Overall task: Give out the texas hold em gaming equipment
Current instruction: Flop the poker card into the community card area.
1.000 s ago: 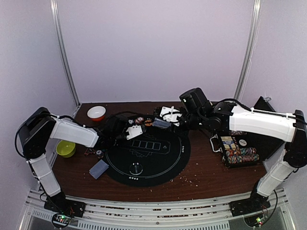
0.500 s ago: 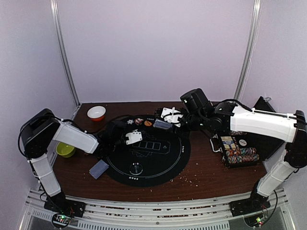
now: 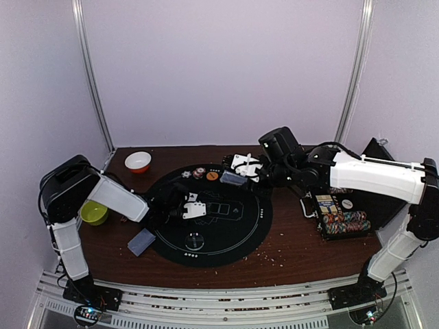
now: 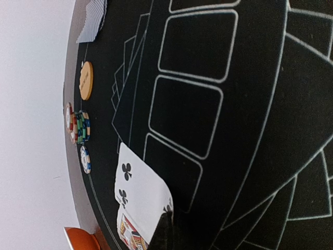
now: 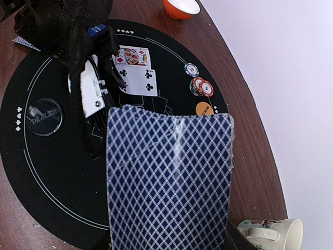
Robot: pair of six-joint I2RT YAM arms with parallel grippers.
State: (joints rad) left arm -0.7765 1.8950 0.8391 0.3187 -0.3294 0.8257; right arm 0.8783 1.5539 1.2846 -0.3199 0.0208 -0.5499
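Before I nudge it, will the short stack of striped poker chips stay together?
Probably not: the striped chip stack sits staggered, so a side push likely shears it. On the black mat, chips should slide, not roll.

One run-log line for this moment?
left end effector: shut, tip at face-up clubs card | right end effector: holding blue-backed cards over mat | chips: at mat edge

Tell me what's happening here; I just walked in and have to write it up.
Two robot arms seem to be dealing poker on a round black mat. The right gripper holds a blue-backed deck above the mat's far side. The left gripper, jaws shut, sits low beside two face-up cards, a club card and a face card; whether it pinches one is unclear. Striped chips and an orange disc lie at the far edge.
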